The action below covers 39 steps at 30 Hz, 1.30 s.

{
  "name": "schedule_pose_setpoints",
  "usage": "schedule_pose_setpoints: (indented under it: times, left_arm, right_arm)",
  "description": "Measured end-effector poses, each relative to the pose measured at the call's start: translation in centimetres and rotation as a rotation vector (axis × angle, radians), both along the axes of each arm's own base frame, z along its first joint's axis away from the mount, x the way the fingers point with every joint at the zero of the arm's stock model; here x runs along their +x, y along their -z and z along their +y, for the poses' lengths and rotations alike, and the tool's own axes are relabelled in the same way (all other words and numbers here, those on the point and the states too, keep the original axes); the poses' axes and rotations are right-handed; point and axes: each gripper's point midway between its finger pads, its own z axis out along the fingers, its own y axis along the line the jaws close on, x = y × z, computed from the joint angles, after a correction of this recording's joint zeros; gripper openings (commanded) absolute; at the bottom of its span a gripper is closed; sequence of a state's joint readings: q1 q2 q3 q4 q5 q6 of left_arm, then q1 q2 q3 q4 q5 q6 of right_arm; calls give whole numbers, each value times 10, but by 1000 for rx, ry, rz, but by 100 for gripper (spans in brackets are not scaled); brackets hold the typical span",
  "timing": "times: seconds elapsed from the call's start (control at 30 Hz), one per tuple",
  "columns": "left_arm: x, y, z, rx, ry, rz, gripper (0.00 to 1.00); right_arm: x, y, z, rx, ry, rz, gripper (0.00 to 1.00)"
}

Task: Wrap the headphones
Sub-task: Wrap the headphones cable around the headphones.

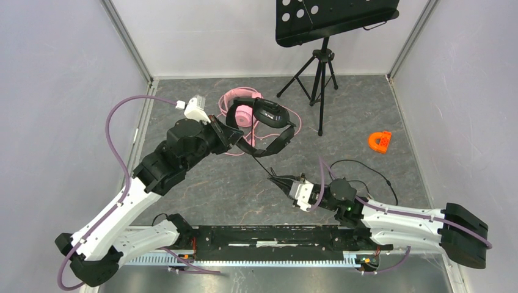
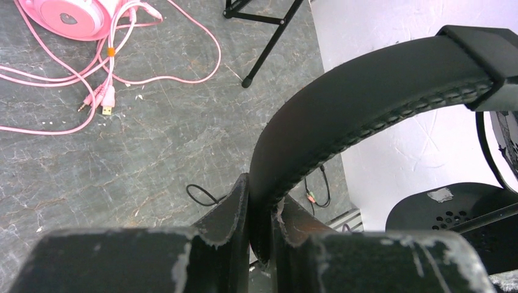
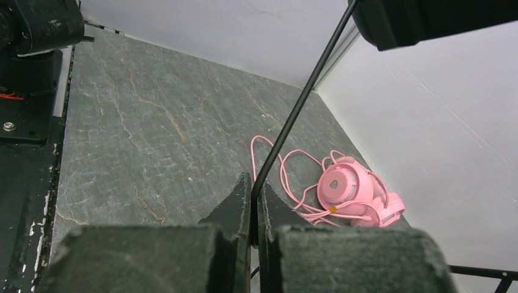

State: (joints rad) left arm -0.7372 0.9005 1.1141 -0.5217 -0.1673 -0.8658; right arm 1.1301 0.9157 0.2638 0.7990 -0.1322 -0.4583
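Above the desk (image 1: 244,195), the left jaws clamp the black headset (image 1: 272,114) by its headband, held up likely so cord can wind round it. Its thin black cable (image 1: 261,165) runs taut to the right jaws, pinched shut on it; the pink headset (image 1: 240,113) lies behind, unwrapped.

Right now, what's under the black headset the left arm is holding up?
From above, the pink headset lies on the table beneath the black headset, its pink cable looped loose around it. The black headset hides part of it.
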Motion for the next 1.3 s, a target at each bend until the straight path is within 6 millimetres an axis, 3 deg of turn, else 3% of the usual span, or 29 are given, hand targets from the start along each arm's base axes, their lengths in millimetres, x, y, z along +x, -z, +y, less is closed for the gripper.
schedule_pose_setpoints:
  times: [0.33, 0.53, 0.77, 1.03, 1.3]
  left_arm:
    - [12, -9, -1, -9, -32, -55, 2]
    - [25, -11, 2, 20, -78, -95, 2]
    - [26, -9, 4, 32, -81, -95, 2]
    - [0, -3, 13, 87, -6, -65, 2]
    - [-36, 0, 10, 119, 161, -3, 2]
  right_arm:
    - [-5, -5, 5, -23, -38, -5, 0]
    - [-12, 6, 14, -83, -96, 21, 0]
    - [-4, 3, 6, -71, -37, 13, 0]
    - [22, 11, -21, -82, 152, -23, 5]
    - [36, -3, -32, -25, 251, -86, 15]
